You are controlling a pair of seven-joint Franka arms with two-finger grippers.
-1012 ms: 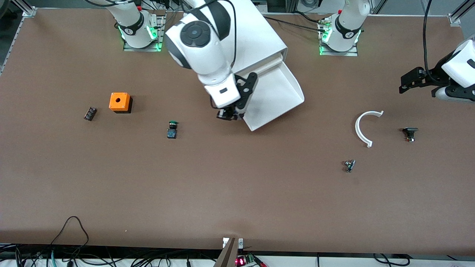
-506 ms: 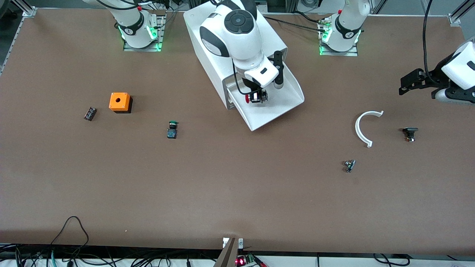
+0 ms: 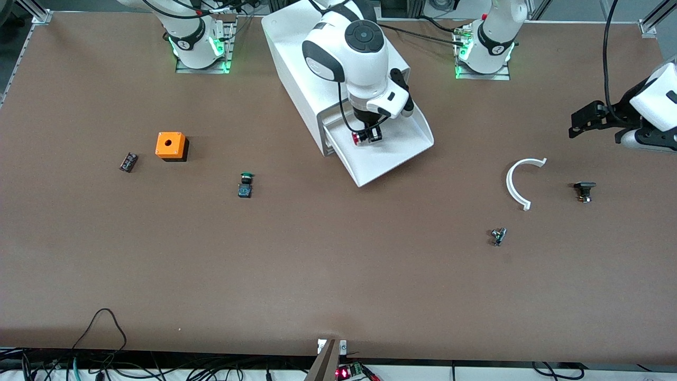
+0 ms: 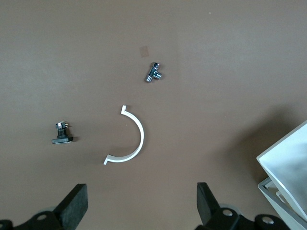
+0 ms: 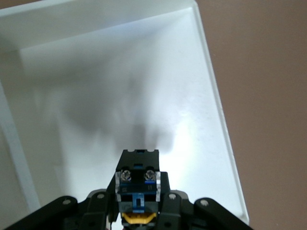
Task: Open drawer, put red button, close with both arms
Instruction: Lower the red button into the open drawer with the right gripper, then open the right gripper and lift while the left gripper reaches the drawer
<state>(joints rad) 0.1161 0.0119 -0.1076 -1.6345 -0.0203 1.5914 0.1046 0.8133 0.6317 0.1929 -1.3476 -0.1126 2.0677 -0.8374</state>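
Observation:
The white drawer [image 3: 394, 153] stands pulled out of its white cabinet [image 3: 312, 63] in the middle of the table. My right gripper [image 3: 366, 136] is over the drawer's tray, shut on the red button [image 3: 358, 138]. In the right wrist view the button's black, blue and yellow body [image 5: 138, 187] sits between the jaws above the white tray floor [image 5: 120, 96]. My left gripper [image 3: 579, 123] is open and empty, up over the left arm's end of the table. Its fingers [image 4: 74, 203] show apart in the left wrist view.
A green-capped switch [image 3: 245, 184], an orange box with a hole [image 3: 171, 146] and a small black part [image 3: 128, 162] lie toward the right arm's end. A white curved piece [image 3: 521, 180], a black part [image 3: 584, 190] and a small metal fitting [image 3: 497, 236] lie toward the left arm's end.
My right gripper has carried the red button from beside the drawer's corner to over the drawer's tray and has come lower. The left arm has hardly moved.

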